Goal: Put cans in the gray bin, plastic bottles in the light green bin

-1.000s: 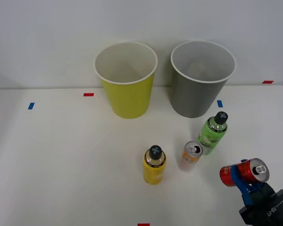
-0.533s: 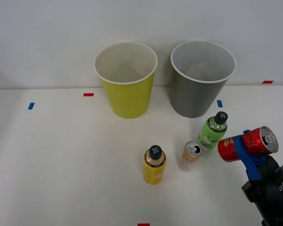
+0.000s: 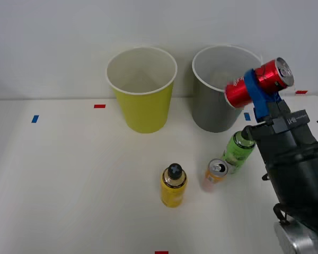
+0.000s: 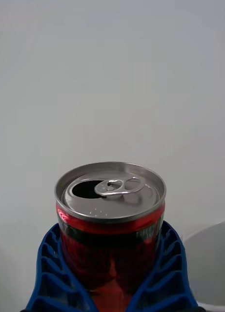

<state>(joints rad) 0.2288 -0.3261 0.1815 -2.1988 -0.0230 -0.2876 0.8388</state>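
- The right end effector (image 3: 256, 90) holds the red can (image 3: 258, 82) between its blue ribbed fingers (image 4: 49, 273), above the tabletop (image 3: 74, 180). The can is tilted, with the silver top pointing up and away from the bins.
- In the front view the can sits at the 3 o'clock side of the gray bin (image 3: 218, 108), over its rim. It seems not yet fully above the opening.
- To do this step well, I think the can should come more toward 9 o'clock, to the middle of the gray mouth, before the fingers open. A release at the rim may let it bounce outside.
- The light green bin (image 3: 143, 106) stands just beside, at 9 o'clock of the gray one, so overshoot is also a risk.
- The arm rises from the 5 o'clock corner, the wrist lifted, above the green-labelled bottle (image 3: 237, 150).
- The orange can (image 3: 215, 173) and the yellow-labelled bottle (image 3: 173, 185) wait on the tabletop.
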